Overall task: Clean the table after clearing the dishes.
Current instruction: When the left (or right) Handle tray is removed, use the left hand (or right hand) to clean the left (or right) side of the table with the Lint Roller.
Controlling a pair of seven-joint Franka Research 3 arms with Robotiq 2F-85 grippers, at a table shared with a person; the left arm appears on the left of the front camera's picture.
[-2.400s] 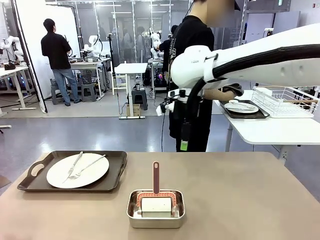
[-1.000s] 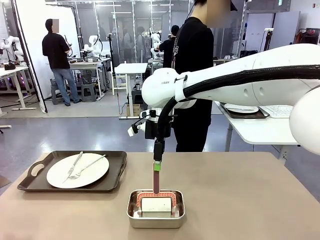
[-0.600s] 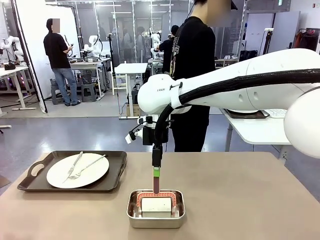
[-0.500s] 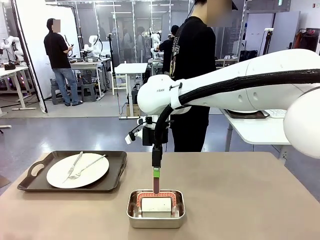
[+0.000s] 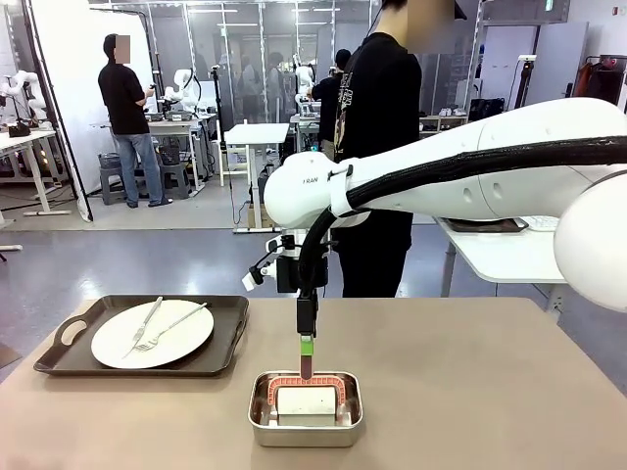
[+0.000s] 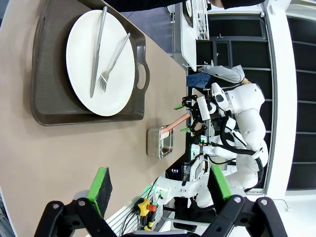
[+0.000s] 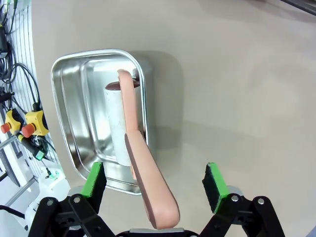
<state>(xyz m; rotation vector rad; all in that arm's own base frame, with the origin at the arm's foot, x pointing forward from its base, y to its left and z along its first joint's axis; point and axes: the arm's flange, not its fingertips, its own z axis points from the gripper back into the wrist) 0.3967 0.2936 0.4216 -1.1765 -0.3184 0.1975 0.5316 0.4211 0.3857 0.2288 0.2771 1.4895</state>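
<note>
Table (image 5: 470,382) fills lower frame; plate (image 5: 152,334) on tray (image 5: 227,315) at left, uncleared. Steel pan (image 5: 305,423) lower centre holds pink-handled wiper (image 7: 116,128). Right gripper (image 7: 153,185) straddles handle (image 7: 148,197), fingers spread, no grip; left gripper (image 6: 160,186) spread, empty. Likely risk: leaning handle slips as pads close, shifting pan.

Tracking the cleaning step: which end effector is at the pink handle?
The right end effector: open, straddling the pink handle in the steel pan. The left end effector hangs open over the table.
</note>
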